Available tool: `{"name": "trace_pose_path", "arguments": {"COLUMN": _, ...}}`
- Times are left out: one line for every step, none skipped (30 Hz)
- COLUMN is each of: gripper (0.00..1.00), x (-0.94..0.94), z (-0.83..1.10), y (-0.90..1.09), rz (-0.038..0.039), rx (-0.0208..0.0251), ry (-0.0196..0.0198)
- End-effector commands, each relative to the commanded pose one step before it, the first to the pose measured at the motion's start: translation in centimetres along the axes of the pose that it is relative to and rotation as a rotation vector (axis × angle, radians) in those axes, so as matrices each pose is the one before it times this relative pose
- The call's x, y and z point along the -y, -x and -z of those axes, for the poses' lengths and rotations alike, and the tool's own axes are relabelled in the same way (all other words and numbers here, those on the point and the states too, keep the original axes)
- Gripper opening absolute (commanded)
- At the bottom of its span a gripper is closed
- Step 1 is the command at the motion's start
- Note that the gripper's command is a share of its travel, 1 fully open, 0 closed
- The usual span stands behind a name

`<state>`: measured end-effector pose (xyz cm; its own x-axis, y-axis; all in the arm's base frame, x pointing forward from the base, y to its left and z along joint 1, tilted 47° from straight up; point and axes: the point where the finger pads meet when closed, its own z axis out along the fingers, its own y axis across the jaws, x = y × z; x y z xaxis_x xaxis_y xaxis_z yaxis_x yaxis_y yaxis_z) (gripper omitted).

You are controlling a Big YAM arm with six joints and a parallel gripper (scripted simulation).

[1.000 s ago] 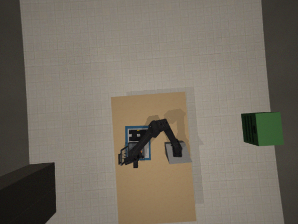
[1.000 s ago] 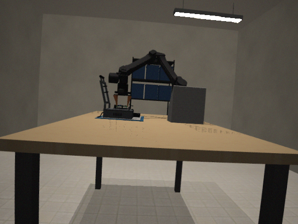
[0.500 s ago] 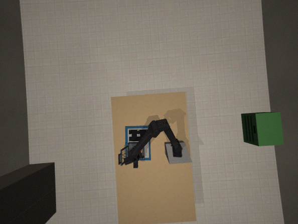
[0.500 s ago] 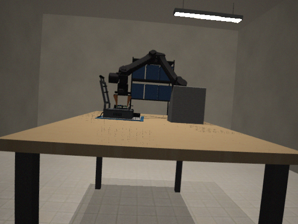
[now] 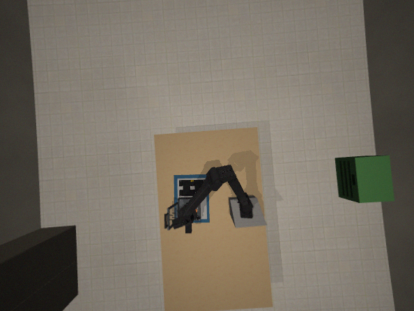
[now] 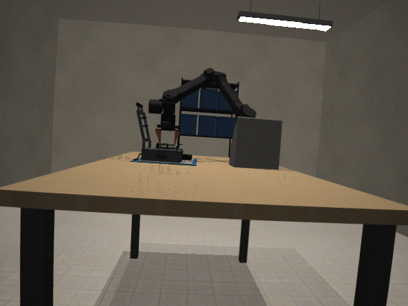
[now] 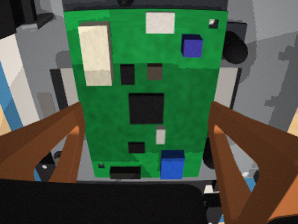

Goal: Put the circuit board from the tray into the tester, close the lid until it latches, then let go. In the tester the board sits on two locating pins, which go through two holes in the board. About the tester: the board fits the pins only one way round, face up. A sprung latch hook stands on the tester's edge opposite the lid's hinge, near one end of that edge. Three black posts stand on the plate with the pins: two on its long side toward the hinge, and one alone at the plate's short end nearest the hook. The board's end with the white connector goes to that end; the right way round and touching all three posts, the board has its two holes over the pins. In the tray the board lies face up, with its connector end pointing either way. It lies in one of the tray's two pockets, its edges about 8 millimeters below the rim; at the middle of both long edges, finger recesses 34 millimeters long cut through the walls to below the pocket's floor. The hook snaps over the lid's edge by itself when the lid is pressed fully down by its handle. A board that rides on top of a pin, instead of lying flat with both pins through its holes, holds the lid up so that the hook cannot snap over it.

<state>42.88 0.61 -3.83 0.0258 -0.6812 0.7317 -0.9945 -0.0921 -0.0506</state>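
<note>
The gripper (image 6: 167, 144) (image 7: 146, 111) is closed on the circuit board (image 6: 166, 145) (image 7: 146, 132); its orange-brown fingers (image 6: 158, 136) are set at the two long edges. The board is held face up over the tester (image 5: 184, 203) (image 6: 162, 155) (image 7: 42, 65), a little above the housing in the exterior view. Whether any pin is touched cannot be told.

In the wrist view, the cream-white connector (image 7: 96, 55) is seen at the upper left of the board, a blue component (image 7: 172, 165) at the lower right, and a square black chip (image 7: 146, 108) mid-board. Small holes are seen near the upper right and lower left corners. A black post (image 7: 235, 47) is seen just beside the right long edge, near the top.

The lid (image 5: 166, 221) (image 6: 143, 123) is open, stood up and leaned slightly outward. The tray (image 5: 185, 190) is placed near the tester, on the same blue-bordered mat (image 5: 175, 185) (image 6: 194, 162). Pocket contents are too small to tell. The arm (image 5: 201, 195) (image 6: 192, 90) is bent over from the grey block (image 5: 258, 220) (image 6: 257, 144) on the wooden table (image 5: 212, 272) (image 6: 206, 185). A green cabinet (image 5: 374, 179) is seen well apart from the table.
</note>
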Motion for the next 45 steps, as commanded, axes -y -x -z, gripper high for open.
{"name": "trace_pose_path", "arguments": {"gripper": 0.72, "x": 1.108, "z": 0.46, "y": -0.143, "rz": -0.01918, "rx": 0.00721, "ry": -0.02437}}
{"name": "trace_pose_path", "arguments": {"gripper": 0.72, "x": 0.007, "z": -0.021, "y": -0.003, "rz": 0.00006, "rx": -0.00006, "ry": 0.00026}}
{"name": "trace_pose_path", "arguments": {"gripper": 0.72, "x": 0.009, "z": -0.027, "y": -0.005, "rz": 0.00011, "rx": -0.00008, "ry": 0.00037}}
{"name": "trace_pose_path", "arguments": {"gripper": 0.72, "x": 0.01, "z": -0.03, "y": -0.006, "rz": 0.00014, "rx": -0.00009, "ry": 0.00045}}
{"name": "trace_pose_path", "arguments": {"gripper": 0.72, "x": 0.009, "z": -0.03, "y": -0.006, "rz": 0.00011, "rx": -0.00009, "ry": 0.00047}}
{"name": "trace_pose_path", "arguments": {"gripper": 0.72, "x": 0.007, "z": -0.023, "y": -0.004, "rz": 0.00005, "rx": -0.00007, "ry": 0.0004}}
{"name": "trace_pose_path", "arguments": {"gripper": 0.72, "x": 0.0, "z": 0.0, "y": 0.0, "rz": 0.0, "rx": 0.0, "ry": 0.0}}
{"name": "trace_pose_path", "arguments": {"gripper": 0.72, "x": 0.0, "z": 0.0, "y": 0.0, "rz": 0.0, "rx": 0.0, "ry": 0.0}}
{"name": "trace_pose_path", "arguments": {"gripper": 0.72, "x": 0.012, "z": 0.004, "y": 0.002, "rz": -0.00024, "rx": 0.00003, "ry": -0.00016}}
{"name": "trace_pose_path", "arguments": {"gripper": 0.72, "x": 0.012, "z": 0.009, "y": 0.001, "rz": -0.00033, "rx": 0.00006, "ry": -0.00026}}
{"name": "trace_pose_path", "arguments": {"gripper": 0.72, "x": 0.012, "z": 0.01, "y": -0.001, "rz": -0.00039, "rx": 0.00007, "ry": -0.00028}}
{"name": "trace_pose_path", "arguments": {"gripper": 0.72, "x": 0.011, "z": 0.011, "y": -0.003, "rz": -0.00038, "rx": 0.00007, "ry": -0.00028}}
{"name": "trace_pose_path", "arguments": {"gripper": 0.72, "x": 0.01, "z": 0.009, "y": -0.003, "rz": -0.00034, "rx": 0.00006, "ry": -0.00025}}
{"name": "trace_pose_path", "arguments": {"gripper": 0.72, "x": 0.008, "z": 0.008, "y": -0.002, "rz": -0.00029, "rx": 0.00005, "ry": -0.00021}}
{"name": "trace_pose_path", "arguments": {"gripper": 0.72, "x": 0.007, "z": 0.007, "y": -0.002, "rz": -0.00024, "rx": 0.00005, "ry": -0.00018}}
{"name": "trace_pose_path", "arguments": {"gripper": 0.72, "x": 0.006, "z": 0.006, "y": -0.002, "rz": -0.00021, "rx": 0.00004, "ry": -0.00015}}
{"name": "trace_pose_path", "arguments": {"gripper": 0.72, "x": 0.005, "z": 0.005, "y": -0.001, "rz": -0.00018, "rx": 0.00003, "ry": -0.00013}}
{"name": "trace_pose_path", "arguments": {"gripper": 0.72, "x": 0.004, "z": 0.004, "y": -0.001, "rz": -0.00015, "rx": 0.00003, "ry": -0.00011}}
{"name": "trace_pose_path", "arguments": {"gripper": 0.72, "x": 0.004, "z": 0.003, "y": -0.001, "rz": -0.00012, "rx": 0.00002, "ry": -0.00009}}
{"name": "trace_pose_path", "arguments": {"gripper": 0.72, "x": 0.006, "z": -0.002, "y": -0.002, "rz": -0.00009, "rx": 0.00001, "ry": -0.00003}}
{"name": "trace_pose_path", "arguments": {"gripper": 0.72, "x": 0.008, "z": -0.01, "y": -0.002, "rz": -0.00004, "rx": -0.00001, "ry": 0.00007}}
{"name": "trace_pose_path", "arguments": {"gripper": 0.72, "x": 0.011, "z": -0.018, "y": -0.004, "rz": 0.00001, "rx": -0.00004, "ry": 0.00019}}
{"name": "trace_pose_path", "arguments": {"gripper": 0.72, "x": 0.012, "z": -0.025, "y": -0.005, "rz": 0.00006, "rx": -0.00006, "ry": 0.00031}}
{"name": "trace_pose_path", "arguments": {"gripper": 0.72, "x": 0.0, "z": 0.0, "y": 0.0, "rz": 0.0, "rx": 0.0, "ry": 0.0}}
{"name": "trace_pose_path", "arguments": {"gripper": 0.72, "x": 0.0, "z": 0.0, "y": 0.0, "rz": 0.0, "rx": 0.0, "ry": 0.0}}
{"name": "trace_pose_path", "arguments": {"gripper": 0.72, "x": 0.012, "z": -0.028, "y": -0.006, "rz": 0.0001, "rx": -0.00008, "ry": 0.00039}}
{"name": "trace_pose_path", "arguments": {"gripper": 0.72, "x": 0.011, "z": -0.027, "y": -0.005, "rz": 0.0001, "rx": -0.00008, "ry": 0.0004}}
{"name": "trace_pose_path", "arguments": {"gripper": 0.72, "x": 0.01, "z": -0.019, "y": -0.004, "rz": 0.00004, "rx": -0.00006, "ry": 0.00029}}
{"name": "trace_pose_path", "arguments": {"gripper": 0.72, "x": 0.009, "z": -0.008, "y": -0.002, "rz": -0.00005, "rx": -0.00002, "ry": 0.0001}}
{"name": "trace_pose_path", "arguments": {"gripper": 0.72, "x": 0.011, "z": 0.003, "y": -0.001, "rz": -0.00016, "rx": 0.00003, "ry": -0.00012}}
{"name": "trace_pose_path", "arguments": {"gripper": 0.72, "x": 0.014, "z": 0.014, "y": 0.0, "rz": -0.00024, "rx": 0.00008, "ry": -0.00036}}
{"name": "trace_pose_path", "arguments": {"gripper": 0.72, "x": 0.016, "z": 0.023, "y": 0.0, "rz": -0.00026, "rx": 0.00012, "ry": -0.00057}}
{"name": "trace_pose_path", "arguments": {"gripper": 0.72, "x": 0.017, "z": 0.028, "y": 0.001, "rz": -0.00026, "rx": 0.00015, "ry": -0.00068}}
{"name": "trace_pose_path", "arguments": {"gripper": 0.72, "x": 0.016, "z": 0.027, "y": 0.0, "rz": -0.00023, "rx": 0.00014, "ry": -0.00065}}
{"name": "trace_pose_path", "arguments": {"gripper": 0.72, "x": 0.013, "z": 0.023, "y": 0.0, "rz": -0.0002, "rx": 0.00012, "ry": -0.00056}}
{"name": "trace_pose_path", "arguments": {"gripper": 0.72, "x": 0.011, "z": 0.02, "y": 0.0, "rz": -0.00018, "rx": 0.0001, "ry": -0.00047}}
{"name": "trace_pose_path", "arguments": {"gripper": 0.72, "x": 0.01, "z": 0.017, "y": 0.0, "rz": -0.00015, "rx": 0.00009, "ry": -0.0004}}
{"name": "trace_pose_path", "arguments": {"gripper": 0.72, "x": 0.008, "z": 0.014, "y": 0.0, "rz": -0.00013, "rx": 0.00007, "ry": -0.00034}}
{"name": "trace_pose_path", "arguments": {"gripper": 0.72, "x": 0.007, "z": 0.011, "y": 0.0, "rz": -0.0001, "rx": 0.00006, "ry": -0.00028}}
{"name": "trace_pose_path", "arguments": {"gripper": 0.72, "x": 0.008, "z": 0.005, "y": -0.001, "rz": -0.00007, "rx": 0.00004, "ry": -0.00019}}
{"name": "trace_pose_path", "arguments": {"gripper": 0.72, "x": 0.0, "z": 0.0, "y": 0.0, "rz": 0.0, "rx": 0.0, "ry": 0.0}}
{"name": "trace_pose_path", "arguments": {"gripper": 0.72, "x": 0.0, "z": 0.0, "y": 0.0, "rz": 0.0, "rx": 0.0, "ry": 0.0}}
{"name": "trace_pose_path", "arguments": {"gripper": 0.72, "x": 0.011, "z": -0.004, "y": -0.002, "rz": -0.00003, "rx": 0.00002, "ry": -0.00007}}
{"name": "trace_pose_path", "arguments": {"gripper": 0.72, "x": 0.013, "z": -0.013, "y": -0.003, "rz": 0.00002, "rx": -0.00001, "ry": 0.00007}}
{"name": "trace_pose_path", "arguments": {"gripper": 0.72, "x": 0.014, "z": -0.021, "y": -0.004, "rz": 0.00004, "rx": -0.00004, "ry": 0.0002}}
